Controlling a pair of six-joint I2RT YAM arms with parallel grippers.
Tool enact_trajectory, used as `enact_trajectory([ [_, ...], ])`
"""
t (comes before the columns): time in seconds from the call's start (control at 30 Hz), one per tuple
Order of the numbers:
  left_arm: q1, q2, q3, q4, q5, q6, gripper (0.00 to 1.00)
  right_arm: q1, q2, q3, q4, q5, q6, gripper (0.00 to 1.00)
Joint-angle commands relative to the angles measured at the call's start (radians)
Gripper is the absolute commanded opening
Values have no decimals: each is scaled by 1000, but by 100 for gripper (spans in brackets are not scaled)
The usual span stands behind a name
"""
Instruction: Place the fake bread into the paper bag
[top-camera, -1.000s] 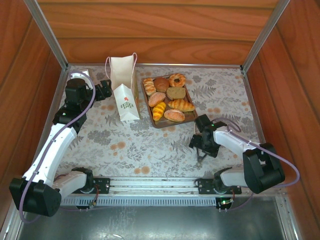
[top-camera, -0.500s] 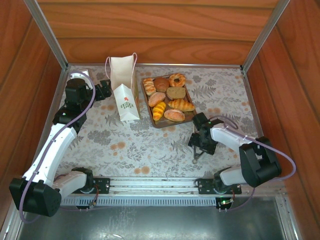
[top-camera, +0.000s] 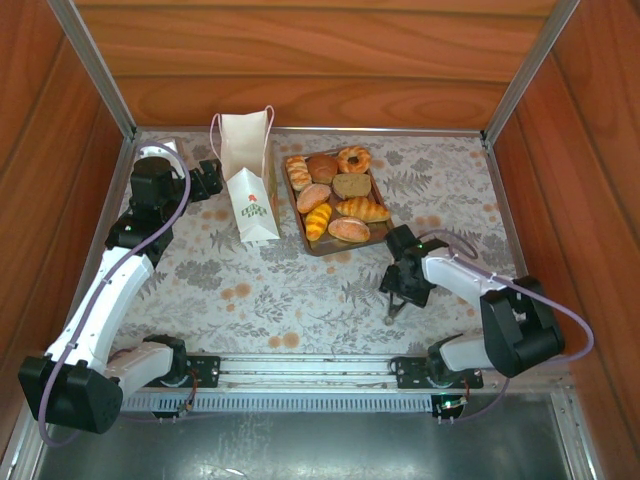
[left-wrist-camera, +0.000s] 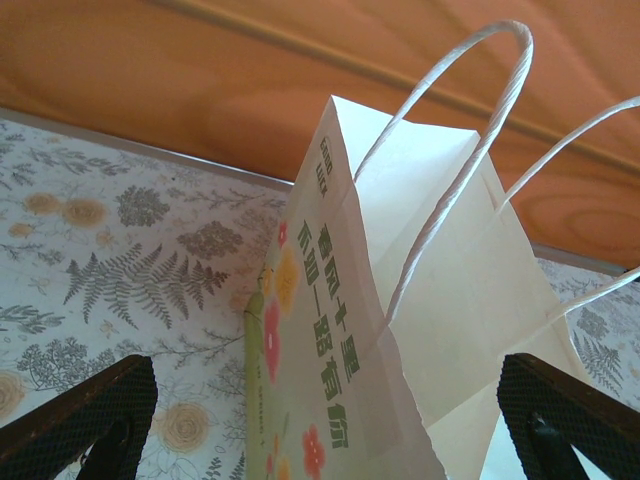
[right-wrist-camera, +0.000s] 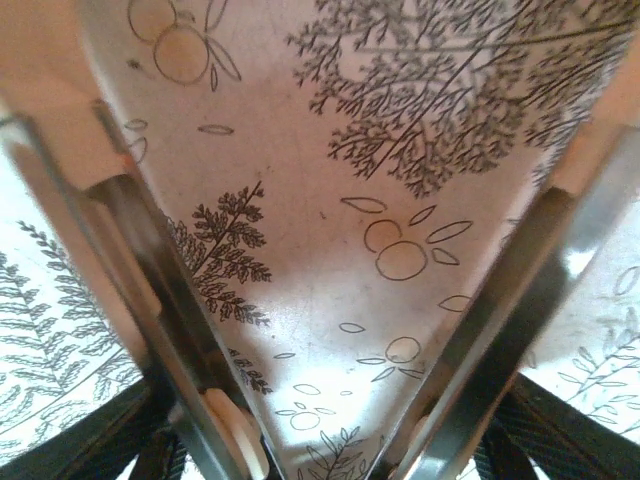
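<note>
Floral table (top-camera: 300, 290), left jaws wide beside paper bag (left-wrist-camera: 440, 320)

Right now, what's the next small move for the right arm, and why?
Probably swing the right gripper to the tray: its tongs are closing and empty over the cloth, the bread is all on the tray, and the left gripper is open at the bag.
</note>
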Motion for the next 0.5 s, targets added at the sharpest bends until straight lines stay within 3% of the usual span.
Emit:
enact_trajectory([
  [0.0,5,-21,-8,-14,-19,-11,93,10,-93,-4,-66,92,11,68],
  [0.27,5,-21,-4,-15,-19,-16,93,-6,-276,29,-183,186,-48,51],
  [0.47,6,-24,1,-19,-11,-24,93,-61,-342,120,-241,179,-147,49],
])
